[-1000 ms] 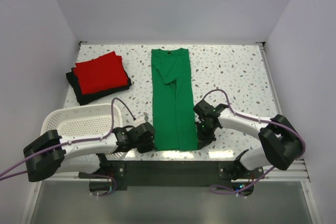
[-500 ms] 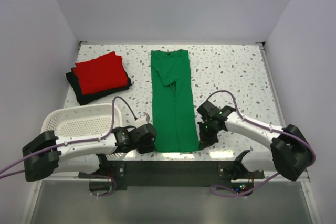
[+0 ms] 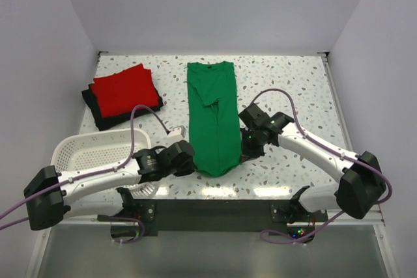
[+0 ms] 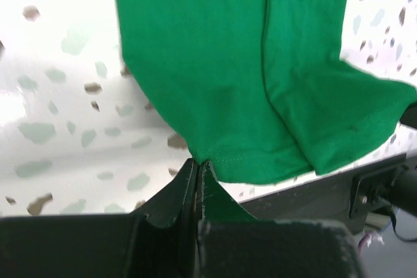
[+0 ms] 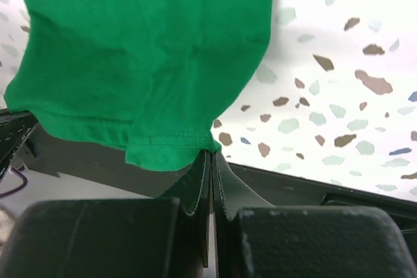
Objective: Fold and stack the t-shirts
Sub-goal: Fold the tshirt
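Left claw (image 4: 199,168) and right claw (image 5: 212,159) are each clenched on 1 bottom hem corner of the green t-shirt (image 3: 212,112), jaws flat on cloth. Shirt lies as a long narrow strip along the worktop (image 3: 287,89) middle, collar far, near hem sagging between the 2 grips. Judged light, limp cloth: stitched hem corners are the right hold, as any unsupported span droops.

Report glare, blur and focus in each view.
Top external view: sharp and evenly lit, with bright reflections on the speckled white table along its near edge. Left wrist view: the table is washed out at the left; the bright green cloth t-shirt is fairly sharp, the left pincer dark. Right wrist view: table speckles soft, right pincer dark.
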